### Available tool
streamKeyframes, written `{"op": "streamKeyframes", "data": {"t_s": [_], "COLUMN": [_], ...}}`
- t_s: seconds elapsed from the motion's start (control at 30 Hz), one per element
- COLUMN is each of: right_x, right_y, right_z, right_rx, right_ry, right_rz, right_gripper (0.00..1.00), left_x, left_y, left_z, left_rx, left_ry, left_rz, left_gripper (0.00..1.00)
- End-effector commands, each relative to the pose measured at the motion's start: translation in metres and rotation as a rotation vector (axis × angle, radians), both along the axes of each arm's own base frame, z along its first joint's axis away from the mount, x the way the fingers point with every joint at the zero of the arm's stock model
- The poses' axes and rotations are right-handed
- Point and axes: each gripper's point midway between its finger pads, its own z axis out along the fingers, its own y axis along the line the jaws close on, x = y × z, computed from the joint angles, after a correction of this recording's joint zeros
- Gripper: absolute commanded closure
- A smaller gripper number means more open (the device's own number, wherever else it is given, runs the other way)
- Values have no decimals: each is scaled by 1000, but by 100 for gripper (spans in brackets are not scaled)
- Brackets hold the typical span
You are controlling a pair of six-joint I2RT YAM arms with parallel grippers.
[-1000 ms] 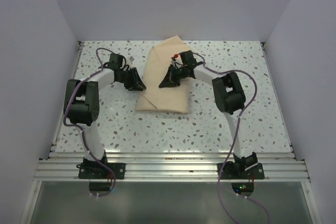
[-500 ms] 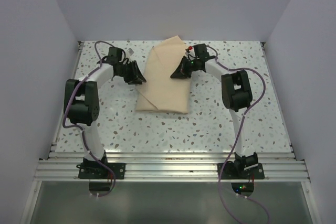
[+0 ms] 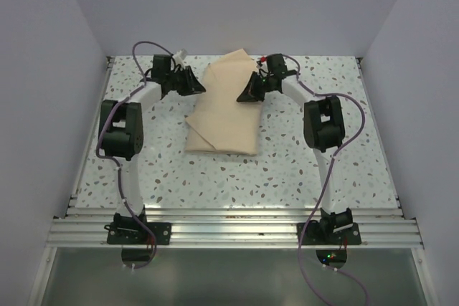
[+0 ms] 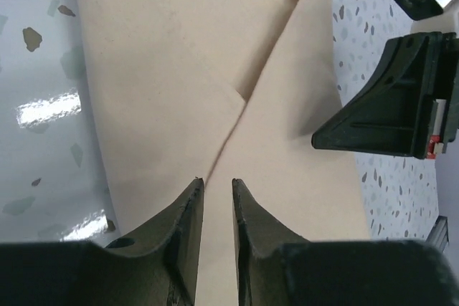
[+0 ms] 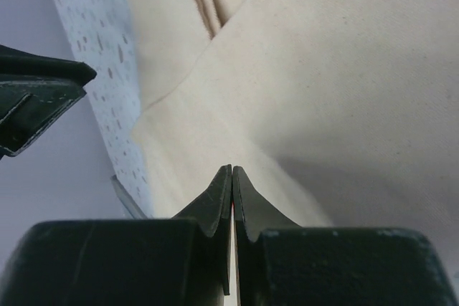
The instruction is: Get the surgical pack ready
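Observation:
The surgical pack (image 3: 226,109) is a beige cloth folded into a bundle at the middle of the table. Its overlapping folds show in the left wrist view (image 4: 179,69) and the right wrist view (image 5: 337,84). My left gripper (image 3: 199,85) is over the bundle's far left edge, its jaws a narrow gap apart with nothing between them (image 4: 217,180). My right gripper (image 3: 247,94) is over the far right part of the bundle, with its jaws pressed together (image 5: 232,168). The tray, instruments and gauze are out of view.
The speckled tabletop (image 3: 323,155) is closed in by white walls at the left, right and back. An aluminium rail (image 3: 229,231) runs along the near edge. Purple cables loop off both arms.
Both grippers have moved toward the back of the table. The left went from beside the bundle's left side to its far left edge. The right went from mid-bundle to the far right part.

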Motion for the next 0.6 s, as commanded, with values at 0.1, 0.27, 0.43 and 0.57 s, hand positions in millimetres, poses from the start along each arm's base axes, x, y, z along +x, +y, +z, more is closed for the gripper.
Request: {"op": "streamKeyframes", "data": {"t_s": [0.1,0.27,0.43,0.57], "right_x": [12,-1,-25,-58], "right_y": [-20,-28,-38,-48], "right_z": [-8,-31,-44,-65], "right_rx": [-189,-281,-320,-338], "right_ry": [-58,-2,38,118], "right_rz": [-53,15,60,90], "right_gripper": [100,99,99,98], "left_x": [28,-10,-47,-72], "left_y": [-25,10,35,40], "left_z": [-50,-108,-115,-115], "left_rx": [145,348,399,411], "left_ry": [46,330,442,491], "left_rz": [26,145,203,205], "left_gripper": [95,100,100,100]}}
